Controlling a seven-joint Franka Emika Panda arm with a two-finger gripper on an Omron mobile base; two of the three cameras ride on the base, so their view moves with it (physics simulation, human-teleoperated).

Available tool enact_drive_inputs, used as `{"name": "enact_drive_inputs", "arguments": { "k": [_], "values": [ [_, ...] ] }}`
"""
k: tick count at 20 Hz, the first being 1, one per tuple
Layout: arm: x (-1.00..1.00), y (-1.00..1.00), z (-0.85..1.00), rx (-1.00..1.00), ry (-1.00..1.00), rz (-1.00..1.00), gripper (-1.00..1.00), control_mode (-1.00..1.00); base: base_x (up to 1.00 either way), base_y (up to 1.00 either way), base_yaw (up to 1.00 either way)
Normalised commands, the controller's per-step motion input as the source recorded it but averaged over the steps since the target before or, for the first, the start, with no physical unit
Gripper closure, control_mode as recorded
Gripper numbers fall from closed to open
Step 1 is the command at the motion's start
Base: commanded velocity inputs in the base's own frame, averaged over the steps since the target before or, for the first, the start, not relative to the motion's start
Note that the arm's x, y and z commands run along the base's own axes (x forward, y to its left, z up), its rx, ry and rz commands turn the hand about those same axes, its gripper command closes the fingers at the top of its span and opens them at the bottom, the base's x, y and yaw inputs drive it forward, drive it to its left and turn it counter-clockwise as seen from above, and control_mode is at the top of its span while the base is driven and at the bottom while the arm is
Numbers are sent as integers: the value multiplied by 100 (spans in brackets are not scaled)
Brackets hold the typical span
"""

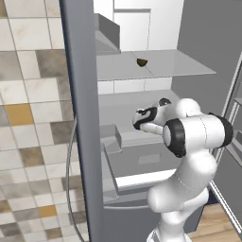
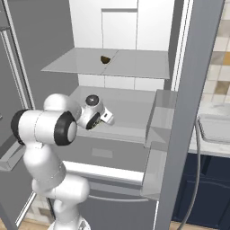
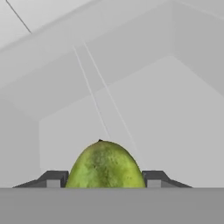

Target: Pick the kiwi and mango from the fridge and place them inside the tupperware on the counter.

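Observation:
The yellow-green mango sits between my two dark fingertips, touching both, so my gripper is shut on it. My hand reaches into the open fridge over the middle shelf, with the gripper slanting down toward the shelf. The small dark brown kiwi lies on the upper shelf, above and behind my hand. A pale grey shallow tupperware rests on the marble counter right of the fridge door.
The open door's edge with its door bins stands between the fridge interior and the counter. Drawers lie below the middle shelf. The other door stands open on the far side.

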Motion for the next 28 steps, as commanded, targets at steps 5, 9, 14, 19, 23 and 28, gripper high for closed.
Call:
{"name": "enact_drive_inputs", "arguments": {
  "k": [5, 9, 14, 19, 23, 28],
  "values": [
    [-65, 0, 74, 0, -9, -1, 100, -100, 0, 0, 0],
    [-63, 0, 86, 0, 0, 0, 100, -100, 0, 0, 0],
    [-70, 0, 85, 0, 0, 0, 100, -100, 0, 0, 0],
    [-63, 0, 77, 0, 3, -1, 100, -100, 0, 0, 0],
    [-65, 0, 67, 0, 11, -5, 100, -100, 0, 0, 0],
    [-80, 0, 56, 0, 14, -4, 100, -100, 0, 0, 0]
  ]
}}
